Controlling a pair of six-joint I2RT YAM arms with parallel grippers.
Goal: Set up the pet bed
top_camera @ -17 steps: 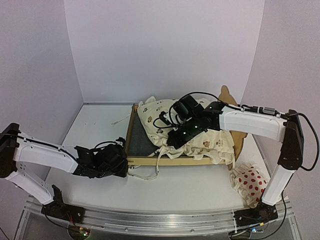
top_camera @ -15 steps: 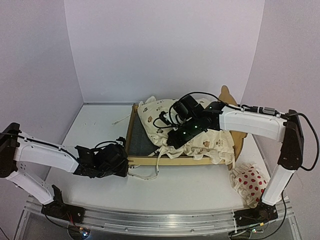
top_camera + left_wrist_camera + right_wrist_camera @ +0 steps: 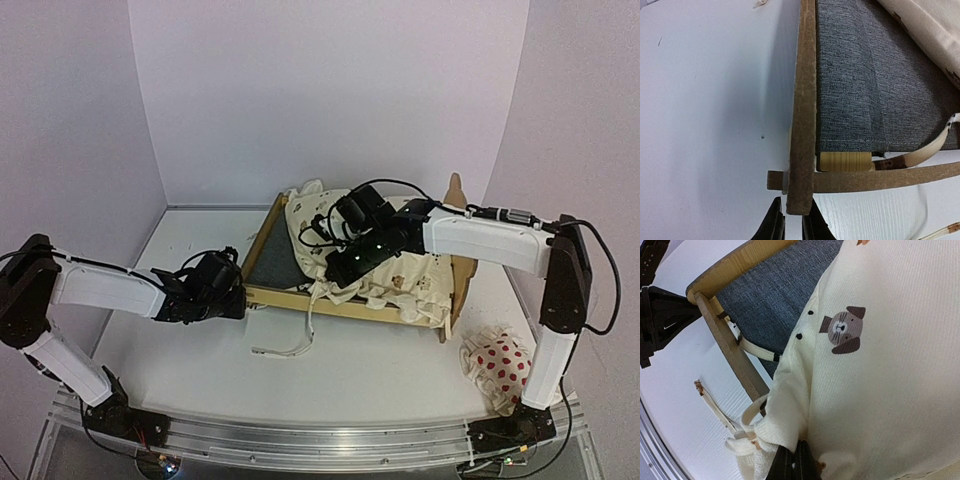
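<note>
The pet bed (image 3: 300, 300) is a light plywood frame with a dark grey base (image 3: 272, 268), lying askew at mid-table. My left gripper (image 3: 238, 296) is part open around its near-left corner; in the left wrist view the fingertips (image 3: 774, 226) flank the end of the board (image 3: 803, 125). A cream animal-print cushion (image 3: 410, 285) lies bunched over the right half of the bed. My right gripper (image 3: 338, 275) is shut on a fold of that cushion (image 3: 880, 390), its tips (image 3: 795, 462) buried in the cloth. The bed's rail (image 3: 735, 357) passes below the cushion.
A white pillow with red dots (image 3: 500, 365) lies at the near right beside the right arm's base. A loose cushion tie (image 3: 290, 345) trails on the table in front of the bed. White walls enclose the table on three sides.
My left gripper has moved up to the bed's near-left corner. The bed's left end has swung away from me. The right gripper and cushion shifted slightly left.
</note>
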